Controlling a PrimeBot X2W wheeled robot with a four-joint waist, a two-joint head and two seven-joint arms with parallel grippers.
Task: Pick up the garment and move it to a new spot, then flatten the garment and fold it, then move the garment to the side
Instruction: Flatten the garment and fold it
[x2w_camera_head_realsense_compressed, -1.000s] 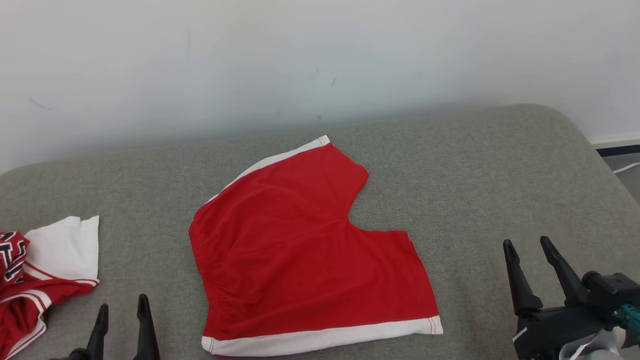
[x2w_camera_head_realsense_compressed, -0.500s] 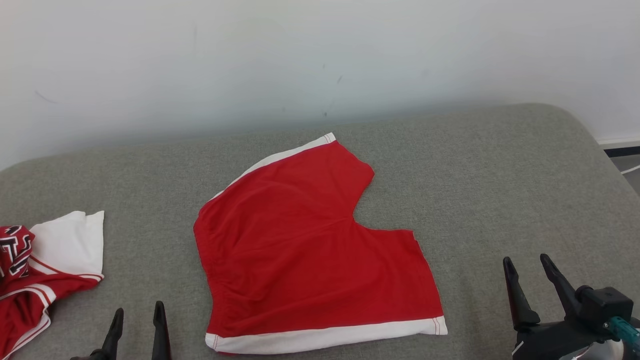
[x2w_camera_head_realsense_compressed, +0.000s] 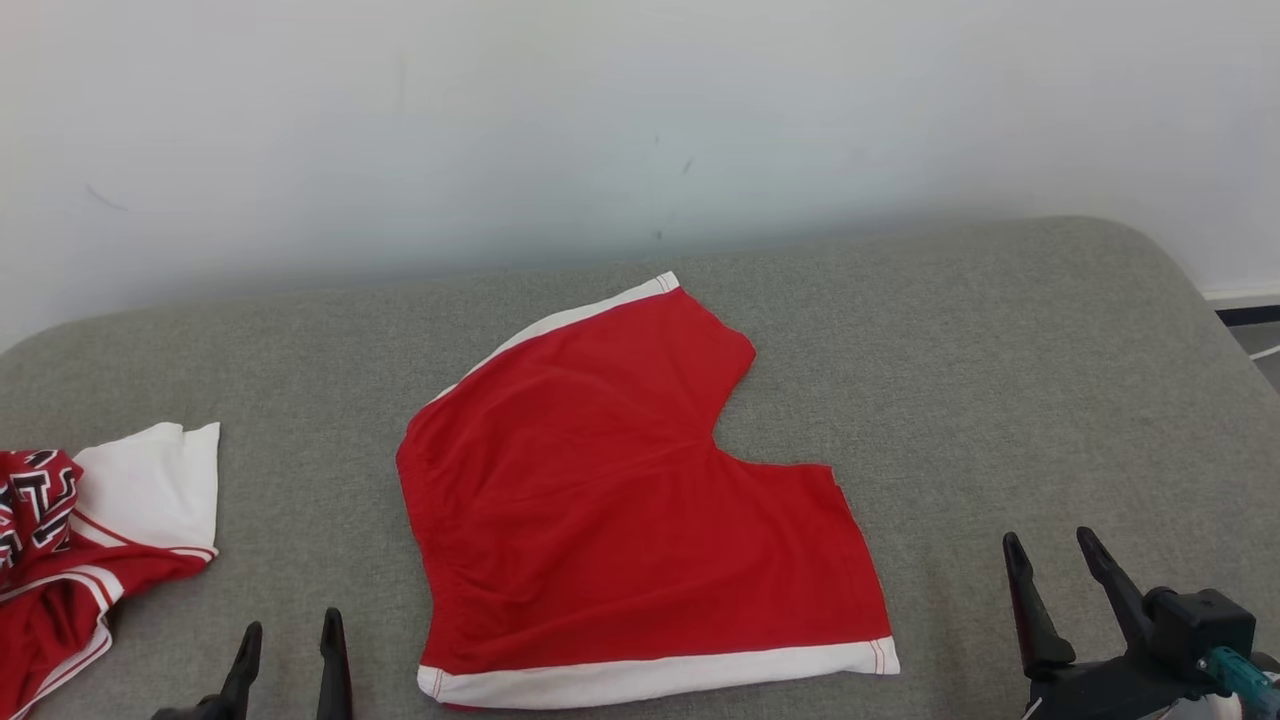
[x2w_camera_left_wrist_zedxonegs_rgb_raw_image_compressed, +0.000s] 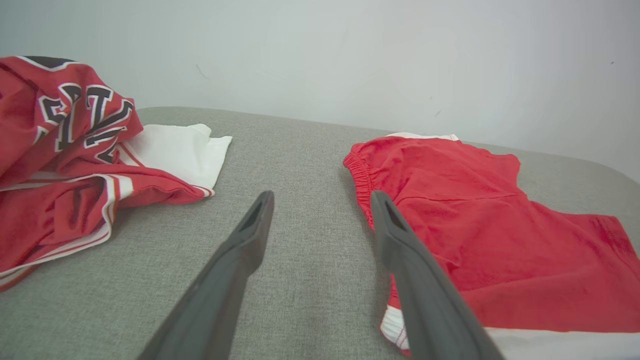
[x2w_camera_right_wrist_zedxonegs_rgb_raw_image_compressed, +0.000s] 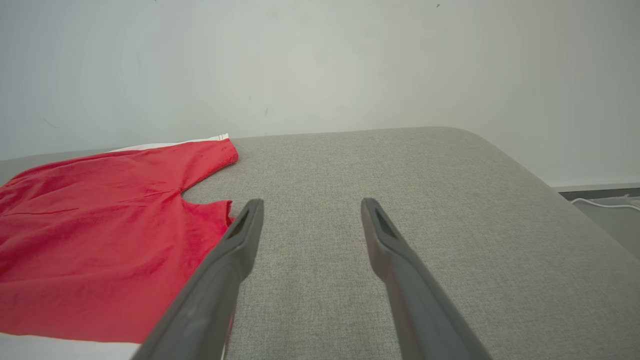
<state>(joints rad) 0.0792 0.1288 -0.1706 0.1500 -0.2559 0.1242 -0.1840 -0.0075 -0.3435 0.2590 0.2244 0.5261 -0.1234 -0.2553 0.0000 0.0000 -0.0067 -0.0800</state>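
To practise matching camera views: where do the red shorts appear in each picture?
Head view: red shorts in the centre, spread flat.
Left wrist view: red shorts in the right half.
Right wrist view: red shorts at the left.
Shared landmark: grey cushion beneath them.

Red cotton shorts with white hems (x2w_camera_head_realsense_compressed: 620, 500) lie at the middle of the grey fabric-covered table (x2w_camera_head_realsense_compressed: 1000, 350), a white wall (x2w_camera_head_realsense_compressed: 600, 120) behind it. A crumpled red-and-white jersey (x2w_camera_head_realsense_compressed: 90, 530) lies far left. At the near edge, the left hand (x2w_camera_head_realsense_compressed: 291, 625) sits between jersey and shorts, and the right hand (x2w_camera_head_realsense_compressed: 1047, 540) is right of the shorts.
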